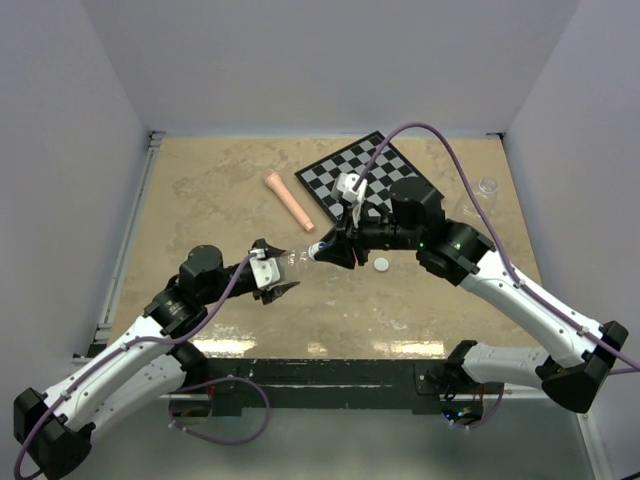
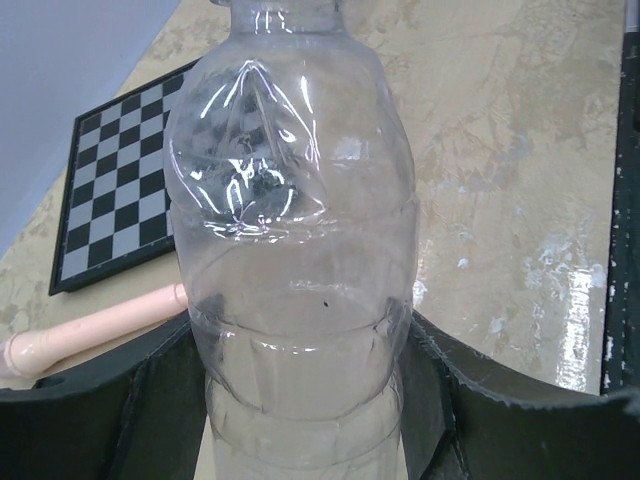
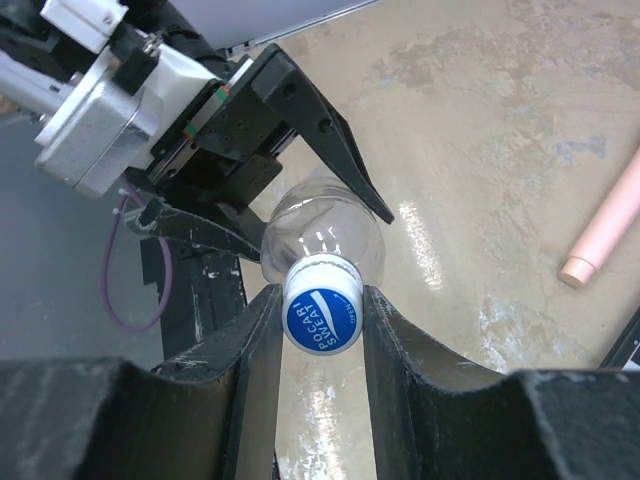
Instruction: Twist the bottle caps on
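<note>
My left gripper (image 1: pixel 275 275) is shut on the larger clear bottle (image 2: pixel 290 230) and holds it lying sideways above the table, neck pointing at the right arm. The bottle also shows in the top view (image 1: pixel 300 257) and in the right wrist view (image 3: pixel 325 225). My right gripper (image 3: pixel 322 315) is shut on the blue cap (image 3: pixel 322 308) with white lettering, which sits on the bottle's mouth. In the top view the right gripper (image 1: pixel 330 250) meets the neck. The plain white cap (image 1: pixel 382 264) lies on the table just right of it. The tiny clear bottle (image 1: pixel 488 186) stands at the far right.
A pink tapered stick (image 1: pixel 290 200) lies at the back centre, also seen in the left wrist view (image 2: pixel 90 330). A black-and-white chessboard (image 1: pixel 372 180) lies behind the right gripper. Side walls close in left and right.
</note>
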Robot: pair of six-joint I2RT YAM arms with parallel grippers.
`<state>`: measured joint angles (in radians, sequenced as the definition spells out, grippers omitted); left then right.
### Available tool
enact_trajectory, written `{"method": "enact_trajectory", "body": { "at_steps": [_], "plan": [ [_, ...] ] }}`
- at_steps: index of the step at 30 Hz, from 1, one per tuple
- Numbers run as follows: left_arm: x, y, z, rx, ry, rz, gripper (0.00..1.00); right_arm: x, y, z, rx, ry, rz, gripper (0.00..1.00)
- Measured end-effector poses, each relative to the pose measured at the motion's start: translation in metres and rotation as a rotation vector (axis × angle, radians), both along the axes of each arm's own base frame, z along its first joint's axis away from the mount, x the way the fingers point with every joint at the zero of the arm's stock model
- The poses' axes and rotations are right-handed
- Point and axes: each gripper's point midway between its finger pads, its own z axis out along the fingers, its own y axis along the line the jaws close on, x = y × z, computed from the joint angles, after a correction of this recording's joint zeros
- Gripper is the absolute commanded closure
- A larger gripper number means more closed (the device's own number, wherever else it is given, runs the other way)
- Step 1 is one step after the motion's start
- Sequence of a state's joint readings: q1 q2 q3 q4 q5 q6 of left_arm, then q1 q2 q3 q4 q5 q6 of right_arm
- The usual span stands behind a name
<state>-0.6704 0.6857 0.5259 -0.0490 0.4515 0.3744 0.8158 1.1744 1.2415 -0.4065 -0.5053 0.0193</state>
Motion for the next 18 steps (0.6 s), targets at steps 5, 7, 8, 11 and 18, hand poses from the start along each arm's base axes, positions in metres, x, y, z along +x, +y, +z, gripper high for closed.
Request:
{"method": "enact_trajectory", "body": {
  "at_steps": [5,7,8,11,18],
  "plan": [
    [-0.008,-0.007,-0.005,-0.004,0.039,-0.058,1.0,-0.008,-0.003,-0.002,-0.007,-0.033,0.049,1.0],
    [-0.01,-0.009,-0.007,-0.008,0.06,-0.071,1.0,-0.009,-0.004,-0.003,-0.012,-0.039,0.058,1.0],
    [-0.011,-0.01,-0.007,-0.012,0.072,-0.074,1.0,-0.009,-0.004,-0.003,-0.013,-0.039,0.061,1.0],
    [-0.012,-0.011,-0.007,-0.018,0.083,-0.076,1.0,-0.009,-0.003,-0.005,-0.015,-0.037,0.062,1.0],
    [-0.006,-0.008,-0.008,-0.027,0.092,-0.028,1.0,0.001,0.005,-0.007,-0.005,0.005,0.023,1.0]
  ]
}}
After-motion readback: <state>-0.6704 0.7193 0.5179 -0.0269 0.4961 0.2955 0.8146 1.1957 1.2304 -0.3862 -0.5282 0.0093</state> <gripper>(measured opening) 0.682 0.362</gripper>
